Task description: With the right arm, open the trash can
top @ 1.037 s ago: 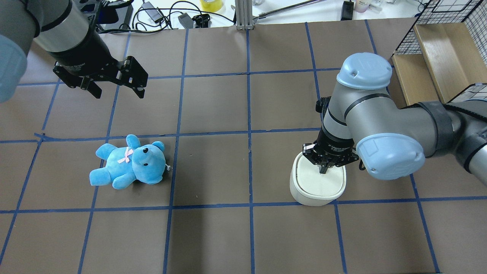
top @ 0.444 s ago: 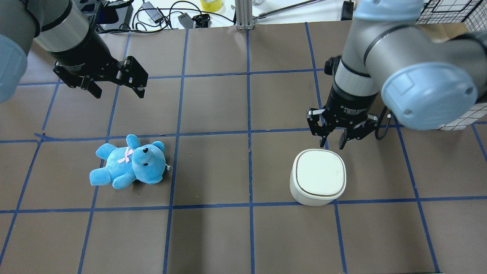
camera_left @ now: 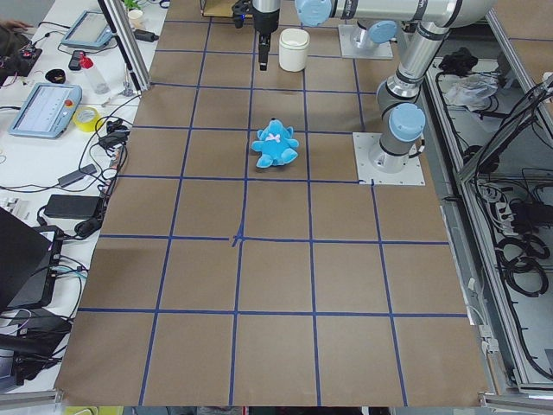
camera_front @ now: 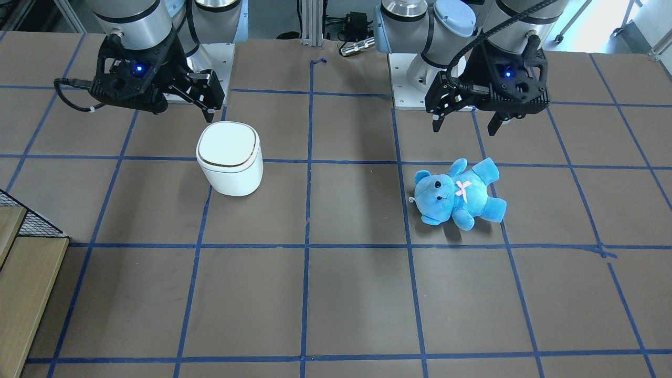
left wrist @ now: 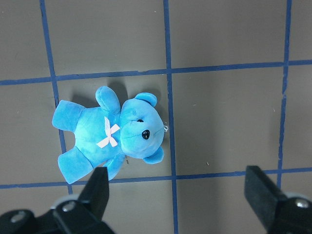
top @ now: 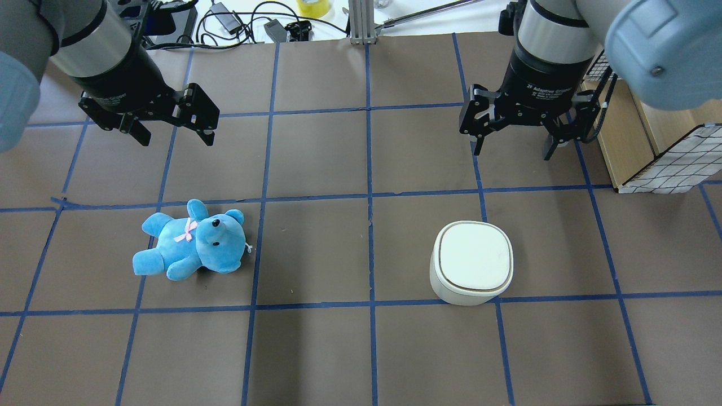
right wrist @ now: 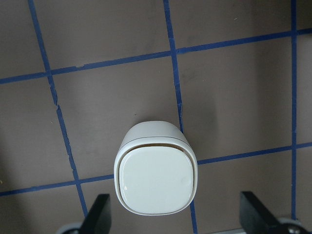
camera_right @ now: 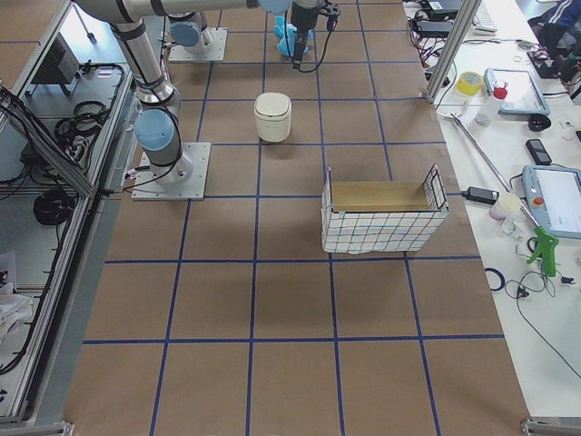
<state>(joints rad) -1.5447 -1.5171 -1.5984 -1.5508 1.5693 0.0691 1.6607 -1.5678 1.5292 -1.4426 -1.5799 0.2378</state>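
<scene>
Our right arm (top: 555, 34) and left arm (top: 84, 42) are silver with light-blue joint caps. Our right end effector (top: 513, 151) and left end effector (top: 176, 138) are black, blue-lit and white-lettered.

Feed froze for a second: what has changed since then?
The right gripper lifted off the trash can lid, opened and rose well clear above it, holding nothing. The trash can with its lid flat, the teddy bear and the open left gripper stayed put.
</scene>
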